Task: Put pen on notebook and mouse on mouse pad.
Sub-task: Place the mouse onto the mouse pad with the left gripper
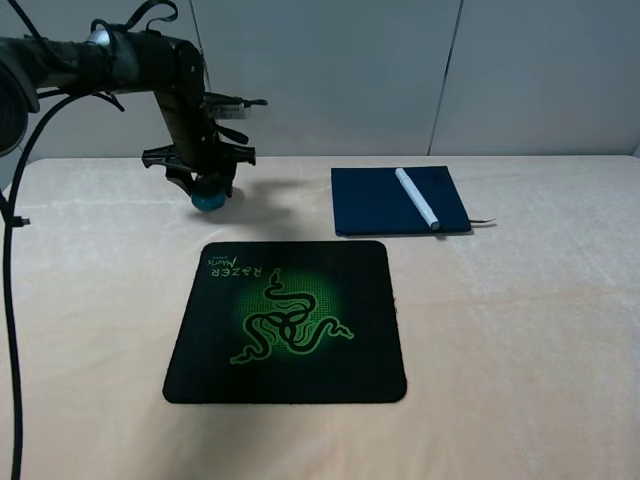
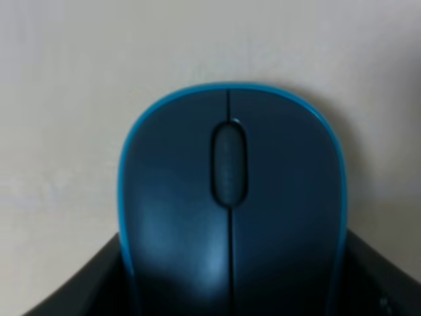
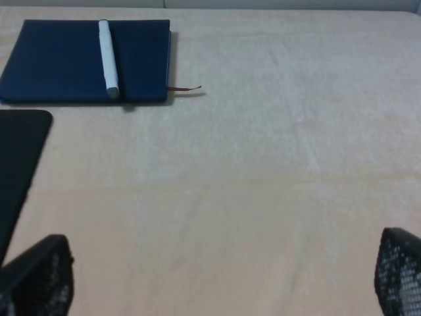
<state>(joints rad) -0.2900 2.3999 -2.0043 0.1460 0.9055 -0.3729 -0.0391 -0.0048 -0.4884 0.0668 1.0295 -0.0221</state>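
**Mouse pinched in my left gripper, off the pad; pen lies on the notebook**

The mouse (image 1: pixel 210 201) sits in the upper left of the overhead frame, above and to the left of the mouse pad (image 1: pixel 300 370) and clear of its edge. My left gripper (image 1: pixel 208 192) is clamped onto it from above. There only a rounded teal bit shows under my fingers, so I cannot tell whether it touches the table (image 1: pixel 520 330).

My left wrist camera shows the mouse (image 2: pixel 230 197) better. Its long axis runs straight out from between my fingers (image 2: pixel 85 289), and the scroll wheel and button end point away from me. The dark top faces the camera and my fingers press on the rear flanks.

The pen (image 1: pixel 417 198) lies on the notebook (image 1: pixel 375 200), upper right of centre in the overhead frame. Its long axis slants from upper left to lower right across the cover's right half, with the pale grey end at the near edge. A ribbon bookmark (image 1: pixel 483 222) sticks out of the notebook's lower right corner.

My right gripper (image 3: pixel 220 276) is spread wide over bare table and holds nothing. From its camera, the pen (image 3: pixel 108 58) and notebook (image 3: pixel 59 62) are in the upper left, and a corner of the mouse pad (image 3: pixel 16 151) is at the left edge.
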